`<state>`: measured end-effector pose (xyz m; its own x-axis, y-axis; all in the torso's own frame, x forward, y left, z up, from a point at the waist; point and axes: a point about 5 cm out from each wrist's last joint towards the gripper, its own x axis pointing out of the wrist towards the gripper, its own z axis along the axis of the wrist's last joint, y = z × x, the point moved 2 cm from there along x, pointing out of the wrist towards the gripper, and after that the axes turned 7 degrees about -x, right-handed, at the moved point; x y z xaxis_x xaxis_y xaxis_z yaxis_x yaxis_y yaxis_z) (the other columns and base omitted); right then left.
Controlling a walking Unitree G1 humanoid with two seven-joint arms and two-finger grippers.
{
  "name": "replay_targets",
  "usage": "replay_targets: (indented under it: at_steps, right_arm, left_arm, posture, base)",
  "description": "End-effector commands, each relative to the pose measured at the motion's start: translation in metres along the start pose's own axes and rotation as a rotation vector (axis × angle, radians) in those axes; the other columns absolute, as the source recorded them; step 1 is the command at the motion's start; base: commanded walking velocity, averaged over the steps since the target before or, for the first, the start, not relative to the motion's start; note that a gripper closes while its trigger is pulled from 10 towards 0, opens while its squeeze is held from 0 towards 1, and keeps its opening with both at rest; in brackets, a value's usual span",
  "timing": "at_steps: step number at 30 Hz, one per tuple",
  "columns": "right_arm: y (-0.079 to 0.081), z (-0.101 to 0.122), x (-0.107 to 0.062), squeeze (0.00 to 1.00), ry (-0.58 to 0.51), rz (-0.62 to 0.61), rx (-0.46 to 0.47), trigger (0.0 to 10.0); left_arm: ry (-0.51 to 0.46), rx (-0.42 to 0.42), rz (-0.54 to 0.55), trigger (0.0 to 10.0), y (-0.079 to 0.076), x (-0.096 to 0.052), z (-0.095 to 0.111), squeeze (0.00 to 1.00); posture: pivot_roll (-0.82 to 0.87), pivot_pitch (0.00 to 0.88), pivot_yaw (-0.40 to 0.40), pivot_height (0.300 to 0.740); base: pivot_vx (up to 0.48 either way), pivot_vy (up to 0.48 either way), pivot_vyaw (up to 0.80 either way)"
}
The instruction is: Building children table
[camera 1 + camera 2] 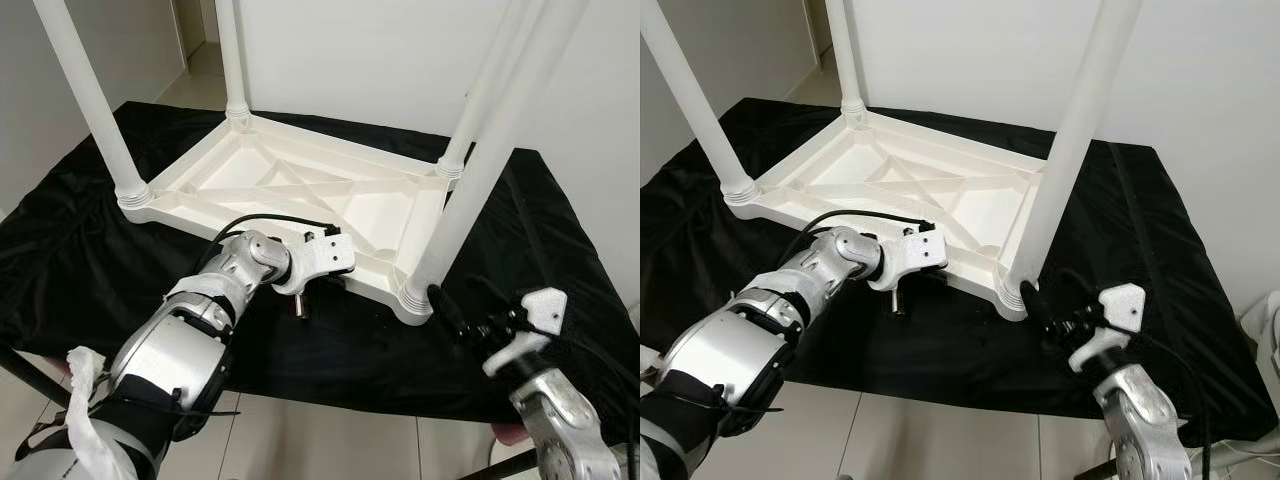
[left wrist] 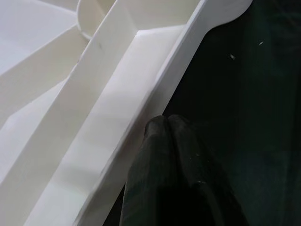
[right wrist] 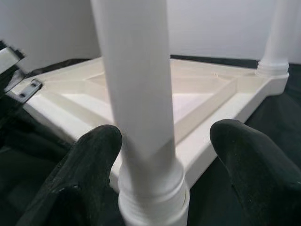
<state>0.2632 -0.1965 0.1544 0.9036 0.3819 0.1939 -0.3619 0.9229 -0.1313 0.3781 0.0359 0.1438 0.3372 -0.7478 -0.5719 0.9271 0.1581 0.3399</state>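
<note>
Left eye view: white plastic children's table (image 1: 300, 195), upside down on a black cloth (image 1: 80, 260) that covers the work surface. Underside ribbed with diagonal braces. Four white legs stand upright in the corner sockets: far-left leg (image 1: 228, 55) at 11 o'clock, near-left leg (image 1: 95, 105) at 9 o'clock, far-right leg (image 1: 480, 100) at 2 o'clock, near-right leg (image 1: 480, 170) at 4 o'clock.

Left gripper (image 2: 162, 125): at the table's near edge, 6 o'clock of the tabletop; black fingers pressed together, tips touching the white rim, nothing between them.

Right gripper (image 3: 164, 141): at the base of the near-right leg; fingers (image 3: 94, 155) spread wide on either side of the leg just above its threaded collar (image 3: 153, 193), not clamped on it.
</note>
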Motion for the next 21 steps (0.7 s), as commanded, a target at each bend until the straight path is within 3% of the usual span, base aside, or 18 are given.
replay_targets:
  at_steps: [1,3,4,6,7,8,9,10,13,17,19,21]
  right_arm:
    - [0.001,-0.007,0.003,0.0,0.023,0.016,-0.012,10.0]
    - [0.001,-0.008,0.008,0.0,0.022,0.023,-0.021,10.0]
    - [0.001,-0.01,0.015,0.0,0.024,0.031,-0.018,10.0]
    - [0.001,-0.01,0.015,0.0,0.024,0.031,-0.018,10.0]
    - [0.001,-0.011,0.02,0.0,0.026,0.04,-0.014,10.0]
    - [0.001,-0.011,0.02,0.0,0.026,0.04,-0.014,10.0]
    - [0.003,-0.015,0.028,0.0,0.031,0.065,-0.005,10.0]
    - [0.003,-0.015,0.028,0.0,0.031,0.065,-0.005,10.0]
    - [0.008,-0.022,0.043,0.0,0.045,0.102,-0.001,10.0]
    - [0.008,-0.023,0.046,0.0,0.048,0.101,0.002,10.0]
    - [0.012,-0.023,0.052,0.0,0.039,0.122,-0.002,10.0]
    - [0.013,-0.022,0.055,0.0,0.029,0.129,-0.01,10.0]
  left_arm:
    - [-0.037,0.004,0.246,10.0,0.017,-0.005,-0.001,0.0]
    - [-0.056,-0.016,0.249,10.0,0.02,-0.008,0.001,0.0]
    - [-0.122,-0.07,0.25,10.0,0.026,-0.015,0.009,0.0]
    - [-0.122,-0.07,0.25,10.0,0.026,-0.015,0.009,0.0]
    - [-0.182,-0.107,0.253,10.0,0.031,-0.021,0.016,0.0]
    - [-0.182,-0.107,0.253,10.0,0.031,-0.021,0.016,0.0]
    - [-0.29,-0.153,0.253,10.0,0.04,-0.033,0.031,0.0]
    - [-0.29,-0.153,0.253,10.0,0.04,-0.033,0.031,0.0]
    - [-0.493,-0.148,0.235,10.0,0.043,-0.066,0.057,0.0]
    - [-0.538,-0.135,0.254,10.0,0.042,-0.077,0.062,0.0]
    - [-0.532,-0.104,0.332,10.0,0.042,-0.092,0.055,0.0]
    - [-0.533,-0.1,0.385,10.0,0.041,-0.097,0.052,0.0]
  posture:
    - [-0.13,0.039,0.005,0.74]
    - [-0.13,0.038,0.002,0.74]
    - [-0.12,0.037,-0.004,0.74]
    - [-0.12,0.037,-0.004,0.74]
    - [-0.1,0.037,-0.014,0.74]
    - [-0.1,0.037,-0.014,0.74]
    - [-0.08,0.035,-0.032,0.74]
    - [-0.08,0.035,-0.032,0.74]
    - [-0.06,0.031,-0.052,0.74]
    - [-0.05,0.027,-0.06,0.74]
    - [-0.05,0.025,-0.064,0.74]
    - [-0.04,0.018,-0.066,0.74]
  base:
    - [0.0,0.0,0.0]
    - [0.0,0.0,0.0]
    - [0.0,0.0,0.0]
    - [0.0,0.0,0.0]
    - [0.0,0.0,0.0]
    - [0.0,0.0,0.0]
    - [0.0,0.0,0.0]
    - [0.0,0.0,0.0]
    - [0.0,0.0,0.0]
    - [0.0,0.0,0.0]
    - [0.0,0.0,0.0]
    - [0.0,0.0,0.0]
